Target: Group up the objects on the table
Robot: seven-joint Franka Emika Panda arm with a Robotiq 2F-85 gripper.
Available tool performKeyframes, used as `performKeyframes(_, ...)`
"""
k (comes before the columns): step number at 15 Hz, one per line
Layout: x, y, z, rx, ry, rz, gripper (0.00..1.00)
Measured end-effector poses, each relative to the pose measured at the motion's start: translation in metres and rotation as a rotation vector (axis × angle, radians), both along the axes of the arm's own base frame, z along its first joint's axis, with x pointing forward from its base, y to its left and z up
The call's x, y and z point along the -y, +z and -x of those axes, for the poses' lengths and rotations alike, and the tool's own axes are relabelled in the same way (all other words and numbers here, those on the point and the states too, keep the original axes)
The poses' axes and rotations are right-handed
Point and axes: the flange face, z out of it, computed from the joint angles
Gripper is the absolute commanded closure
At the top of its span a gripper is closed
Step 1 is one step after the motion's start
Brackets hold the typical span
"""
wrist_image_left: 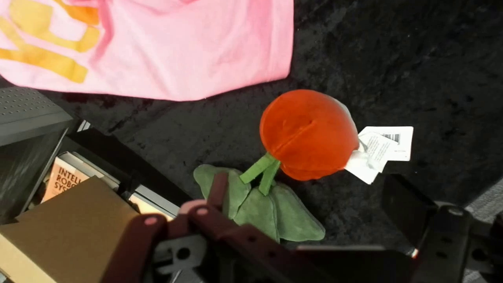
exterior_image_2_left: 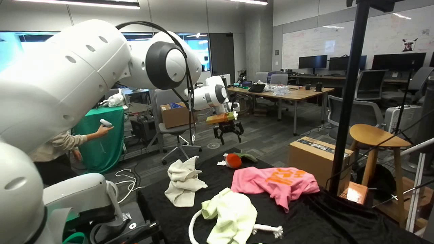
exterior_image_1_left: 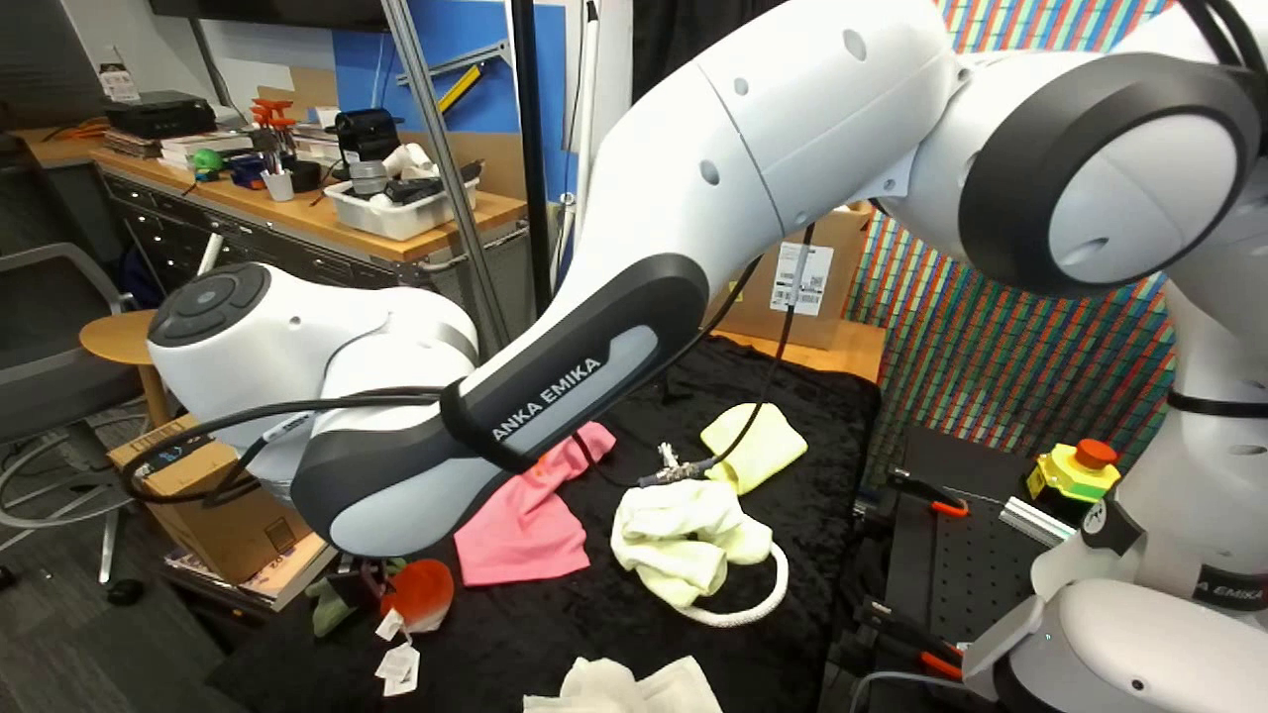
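"Where is the red toy (wrist_image_left: 308,133) found?"

"It is laid near an edge of the black table cover (exterior_image_2_left: 342,217). Past that edge, in the wrist view, books (wrist_image_left: 65,177) and a cardboard box (wrist_image_left: 78,232) are seen. The pink cloth (exterior_image_2_left: 271,181) is spread close to the same edge."

"What room is left for moving?"

"Between toy and pink cloth, a narrow strip of cover is shown; on the side of the white tags (wrist_image_left: 379,148), a wider stretch is given. In both exterior views the pink cloth and the pale green cloth (exterior_image_2_left: 234,217) are separated by a slim gap. The cream cloth (exterior_image_2_left: 184,183) is set well apart, near another edge."

"And how is the pincer (exterior_image_2_left: 231,139) set?"

"It is suspended above the toy, apart from it, with its fingers (exterior_image_2_left: 241,127) spread wide."

"How many things are counted?"

"One toy, on which three green leaves (wrist_image_left: 257,209) can be made out. One pink cloth, one cream, one pale green. One yellow cloth (exterior_image_1_left: 768,444) is seen in an exterior view beside the pale green one; whether they are joined cannot be told. Two lengths of white rope (exterior_image_2_left: 267,228) are shown at the pale green cloth; how they run beneath it is hidden."
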Motion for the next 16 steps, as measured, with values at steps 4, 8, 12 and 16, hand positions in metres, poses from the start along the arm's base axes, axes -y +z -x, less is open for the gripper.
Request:
performKeyframes(4,0.013,-0.027,-0.009,-0.002,-0.029,0.024,0.0)
performKeyframes(8,0.025,-0.046,-0.018,0.004,-0.057,0.048,0.0)
performKeyframes(12,0.035,-0.059,-0.027,0.01,-0.091,0.052,0.0)
performKeyframes(16,0.038,-0.066,-0.031,-0.004,-0.127,0.05,0.0)
